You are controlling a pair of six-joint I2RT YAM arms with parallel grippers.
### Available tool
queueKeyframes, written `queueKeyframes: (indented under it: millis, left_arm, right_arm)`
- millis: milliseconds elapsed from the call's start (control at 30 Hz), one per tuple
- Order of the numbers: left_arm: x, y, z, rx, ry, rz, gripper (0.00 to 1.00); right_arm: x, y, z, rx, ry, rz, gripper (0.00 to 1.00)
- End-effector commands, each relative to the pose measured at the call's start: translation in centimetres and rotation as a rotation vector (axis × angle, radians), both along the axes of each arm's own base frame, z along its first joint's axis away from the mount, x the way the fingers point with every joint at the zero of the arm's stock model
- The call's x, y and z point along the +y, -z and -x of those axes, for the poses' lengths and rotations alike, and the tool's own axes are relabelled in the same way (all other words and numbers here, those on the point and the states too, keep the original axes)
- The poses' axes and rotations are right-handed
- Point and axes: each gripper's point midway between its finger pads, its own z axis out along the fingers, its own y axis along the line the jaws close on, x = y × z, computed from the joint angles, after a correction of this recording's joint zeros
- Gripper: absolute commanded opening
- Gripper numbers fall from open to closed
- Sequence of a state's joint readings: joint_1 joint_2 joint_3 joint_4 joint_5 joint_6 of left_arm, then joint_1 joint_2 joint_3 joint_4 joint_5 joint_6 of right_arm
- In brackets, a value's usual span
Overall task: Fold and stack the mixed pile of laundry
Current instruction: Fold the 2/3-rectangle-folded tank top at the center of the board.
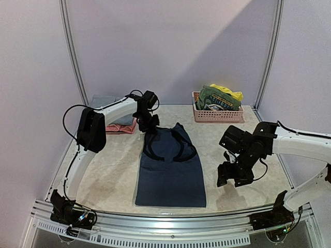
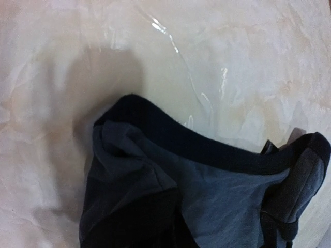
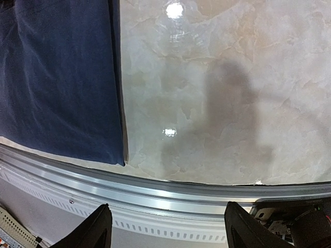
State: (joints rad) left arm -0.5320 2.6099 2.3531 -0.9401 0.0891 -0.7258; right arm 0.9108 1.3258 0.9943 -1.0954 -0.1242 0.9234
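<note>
1. Pale tabletop (image 1: 248,155), near edge: your right gripper (image 3: 170,230) hovers spread wide, empty
2. Navy top (image 1: 170,173) lies flat mid-table
3. Your left gripper (image 1: 146,124) sits at its far straps; grip unclear
4. Green tee (image 1: 220,99) and yellow piece (image 1: 231,92) fill the far pink basket (image 1: 217,117)

We see white, rounded links on the left arm (image 1: 111,109) and right arm (image 1: 302,145), broken by black, boxy joint housings. Thin black cables (image 1: 66,118) loop outside them. Both bases (image 1: 66,211) are black — so are the left gripper (image 1: 147,125) and right gripper (image 1: 233,181), whose fingers (image 3: 93,230) are blunt, matte wedges.
</note>
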Motion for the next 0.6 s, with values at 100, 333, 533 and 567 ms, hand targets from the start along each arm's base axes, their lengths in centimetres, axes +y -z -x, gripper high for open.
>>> queueKeyframes:
  millis: [100, 333, 533, 567]
  left_arm:
    - [-2.4, -4.6, -0.8, -0.083, 0.027, 0.104, 0.16]
    - [-3.2, -10.8, -0.3, -0.125, 0.094, 0.234, 0.29]
    - [-2.1, -13.8, 3.1, -0.123, 0.187, 0.220, 0.33]
    - [-1.4, -13.5, 3.9, -0.111, 0.201, 0.198, 0.35]
  right_arm:
    - [1.5, -1.4, -2.2, -0.067, -0.067, 0.020, 0.76]
    - [3.4, -2.5, -5.0, -0.133, -0.069, -0.042, 0.76]
    - [4.7, -1.0, -5.4, -0.119, -0.068, -0.092, 0.76]
    - [4.7, -0.6, -5.3, -0.115, -0.062, -0.099, 0.76]
